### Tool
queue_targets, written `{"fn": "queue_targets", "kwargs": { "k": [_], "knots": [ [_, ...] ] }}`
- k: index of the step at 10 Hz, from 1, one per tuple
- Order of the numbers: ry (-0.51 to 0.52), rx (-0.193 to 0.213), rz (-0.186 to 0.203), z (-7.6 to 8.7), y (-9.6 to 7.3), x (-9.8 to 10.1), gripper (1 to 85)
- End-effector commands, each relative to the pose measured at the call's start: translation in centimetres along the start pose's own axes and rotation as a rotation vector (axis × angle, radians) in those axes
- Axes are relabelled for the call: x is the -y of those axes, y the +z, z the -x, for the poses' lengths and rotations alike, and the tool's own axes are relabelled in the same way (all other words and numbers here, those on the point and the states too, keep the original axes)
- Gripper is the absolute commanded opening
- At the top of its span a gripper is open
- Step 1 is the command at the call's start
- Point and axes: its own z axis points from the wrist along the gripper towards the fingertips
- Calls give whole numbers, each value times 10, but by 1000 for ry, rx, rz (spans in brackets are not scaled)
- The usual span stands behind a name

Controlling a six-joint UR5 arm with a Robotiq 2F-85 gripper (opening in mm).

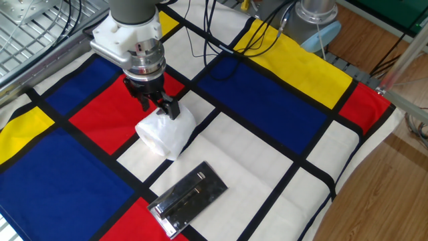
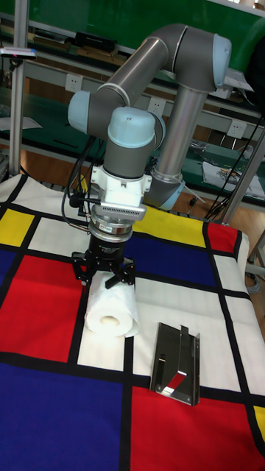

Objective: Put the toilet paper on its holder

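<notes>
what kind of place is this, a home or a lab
Most likely a robotics lab or workshop, not a home: a grey industrial arm is mounted by a table with a colour-block cloth, with loose black cables and metal-framed workbenches behind it.

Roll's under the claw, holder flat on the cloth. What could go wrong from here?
1. The claw is open above the soft toilet paper, and the roll looks squashed in the fixed view; it may slip or deform.
2. The holder lies loose and flat on the tablecloth, so contact may push it aside instead of seating the roll.
3. The hollow core faces the tall camera, seemingly not lined up with the holder's bar; threading may miss.
</notes>
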Motion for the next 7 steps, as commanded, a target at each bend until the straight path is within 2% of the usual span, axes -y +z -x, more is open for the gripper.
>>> {"fn": "queue_targets", "kwargs": {
  "k": [1, 4, 7],
  "knots": [
    [-12, 20, 17, 5, -1, -3, 757],
    [-24, 27, 16, 7, -1, -3, 757],
    [-42, 25, -1, 7, -1, 1, 757]
  ]
}}
